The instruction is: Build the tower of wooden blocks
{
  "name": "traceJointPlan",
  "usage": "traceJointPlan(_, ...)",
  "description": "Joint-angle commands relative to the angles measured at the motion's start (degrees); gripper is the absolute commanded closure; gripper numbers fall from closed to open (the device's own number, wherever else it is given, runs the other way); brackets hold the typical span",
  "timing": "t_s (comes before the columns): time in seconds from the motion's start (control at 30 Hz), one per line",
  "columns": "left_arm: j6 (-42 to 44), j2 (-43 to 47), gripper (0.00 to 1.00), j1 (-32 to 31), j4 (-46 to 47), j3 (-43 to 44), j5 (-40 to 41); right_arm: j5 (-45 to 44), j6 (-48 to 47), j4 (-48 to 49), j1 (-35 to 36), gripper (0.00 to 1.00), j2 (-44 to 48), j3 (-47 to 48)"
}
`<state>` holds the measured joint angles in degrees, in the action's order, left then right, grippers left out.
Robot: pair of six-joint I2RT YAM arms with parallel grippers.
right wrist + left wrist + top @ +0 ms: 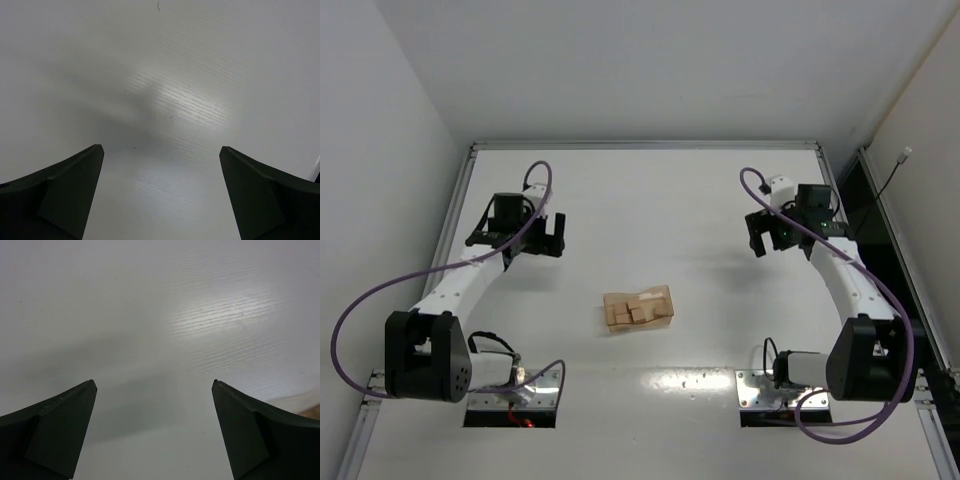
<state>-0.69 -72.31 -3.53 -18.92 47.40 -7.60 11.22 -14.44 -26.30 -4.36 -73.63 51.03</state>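
Observation:
Small light-tan wood blocks (642, 311) lie in a loose cluster on a shallow wooden tray (613, 304) at the middle of the white table; no upright column shows. My left gripper (548, 240) hangs open over bare table, up and left of the tray. My right gripper (770, 240) hangs open over bare table, up and right of it. In the left wrist view the left gripper (154, 385) has only white table between its dark fingers (60, 432). The right wrist view shows the same for the right gripper (161, 147) and its fingers (257, 195).
A metal rail (640, 145) frames the table's far edge, with white walls close on the left and right. Purple cables (360, 310) loop off both arms. The arm bases (425, 355) stand at the near edge.

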Motion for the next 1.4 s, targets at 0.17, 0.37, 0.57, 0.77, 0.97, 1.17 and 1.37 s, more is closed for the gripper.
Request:
traceJointPlan(0.17, -2.56, -1.24, 0.0, -0.5, -2.52, 6.73, -11.72, 0.82, -2.61, -0.68, 0.23, 0.01, 3.14, -0.58)
traceJointPlan(0.37, 8.57, -1.95, 0.0, -11.14, -12.17, 15.79, -18.64, 0.29, -2.61, -1.2, 0.23, 0.01, 3.66, -1.1)
traceJointPlan(0.57, -0.17, -1.96, 0.0, -20.46, -13.08, 17.64, -11.84, -1.12, -4.54, -2.96, 0.23, 0.01, 3.66, 0.04)
traceJointPlan(0.77, -8.1, -3.01, 0.0, -11.17, -12.3, 18.35, -30.69, -1.64, -7.35, -4.37, 0.23, 0.01, 2.97, 2.49)
traceJointPlan(0.97, -12.9, -0.2, 0.0, -0.78, -6.69, 16.69, -37.4, -0.51, -7.89, -6.04, 0.23, 0.01, 1.91, 4.52)
traceJointPlan(1.17, -28.63, 5.6, 0.0, 10.09, 5.01, 0.35, -46.7, 0.55, -7.89, -7.18, 0.23, 0.01, 0.24, 6.28)
traceJointPlan(1.37, -10.43, 4.99, 0.0, 2.51, -8.48, 11.01, -29.01, 0.56, -8.59, -7.18, 0.23, 0.01, 0.24, 6.28)
